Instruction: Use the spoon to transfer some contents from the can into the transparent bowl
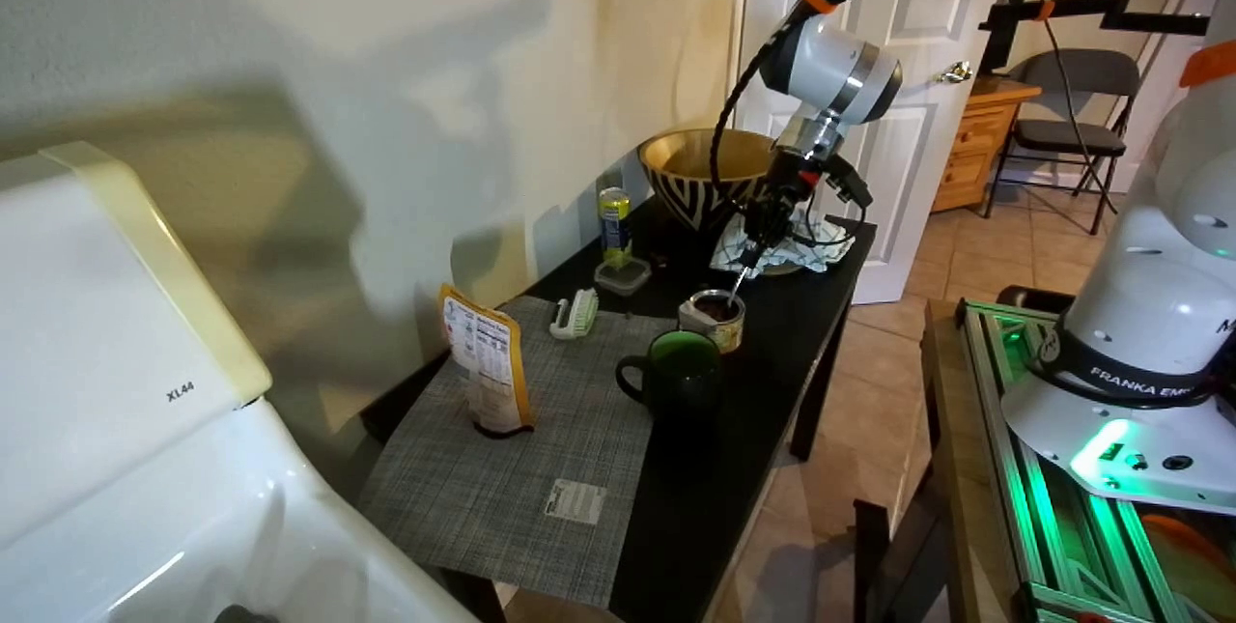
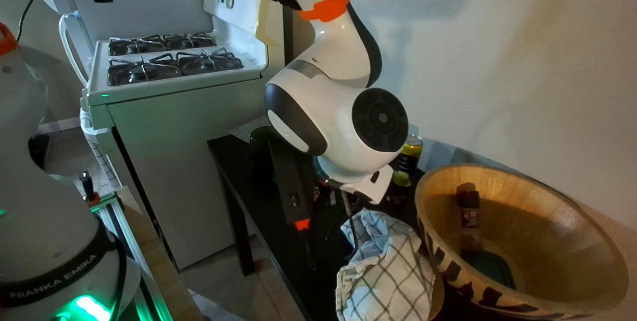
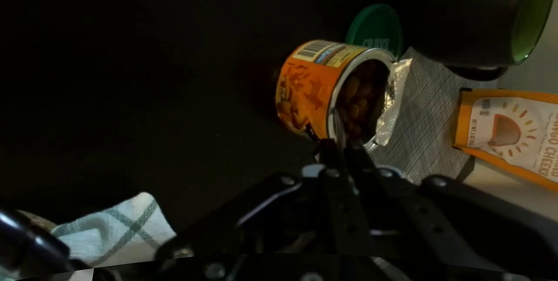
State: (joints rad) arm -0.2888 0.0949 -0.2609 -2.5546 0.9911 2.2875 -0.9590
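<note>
Pinching the spoon [image 3: 338, 126] between almost closed fingers, our gripper [image 3: 345, 148] is holding it tilted, with its lower end sitting inside the open can [image 3: 305, 91]. We are seeing brown nuts [image 3: 358, 100] in it. The can is standing on the table [image 1: 700, 507] near the mug [image 1: 684, 378], and the clear bowl [image 1: 623, 276] is lying near the brush [image 1: 579, 314].

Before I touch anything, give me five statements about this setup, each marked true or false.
The green lid covers the can. False: the lid is off and the can stands open.
The spoon is at the mouth of the can. True.
The jaws hold the spoon. True.
The checked cloth is inside the large wooden bowl. False: it lies beside the bowl.
The pouch stands on the gray mat. True.
</note>
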